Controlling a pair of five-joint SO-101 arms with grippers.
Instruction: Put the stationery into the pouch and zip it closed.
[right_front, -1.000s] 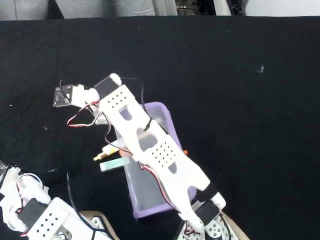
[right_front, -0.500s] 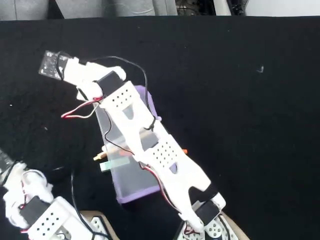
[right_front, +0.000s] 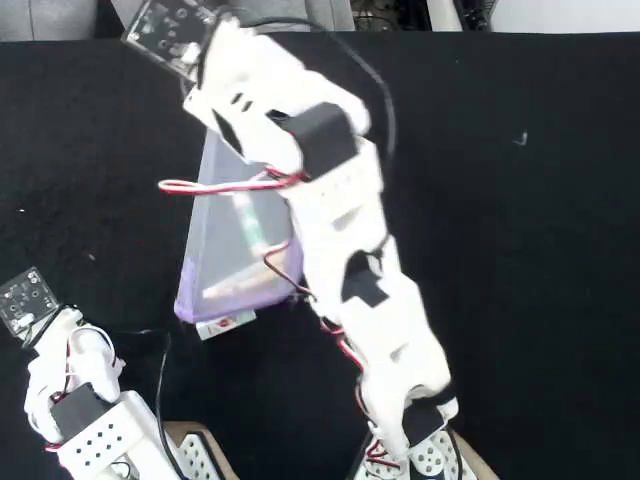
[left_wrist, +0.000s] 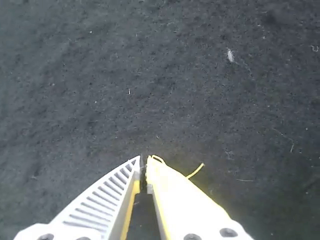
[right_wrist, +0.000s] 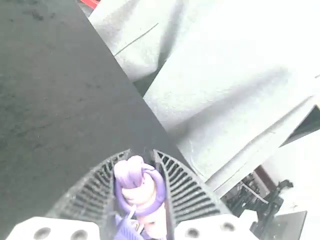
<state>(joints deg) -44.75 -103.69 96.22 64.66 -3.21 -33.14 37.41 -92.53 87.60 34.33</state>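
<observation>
**Your right arm holds the purple pouch by its zip pull over the black bench**

The black cloth-covered bench (right_front: 520, 250) takes up most of the high view. Your white right arm (right_front: 350, 230) stretches from the near edge up towards the far left. Beneath it is the see-through purple pouch (right_front: 225, 240), with its narrow end up at the arm's tip and its wide end towards you. Your left arm (right_front: 75, 410) sits at the near left corner, well apart from the pouch. Stationery (right_front: 245, 222) shows through the pouch wall. A small white strip (right_front: 225, 324) sits just at the pouch's near edge. In the right wrist view, your right fingers (right_wrist: 159, 161) are clamped on the purple zip pull (right_wrist: 136, 182). Your left fingers (left_wrist: 136, 169) are pressed together with nothing between them, just above bare bench.
</observation>
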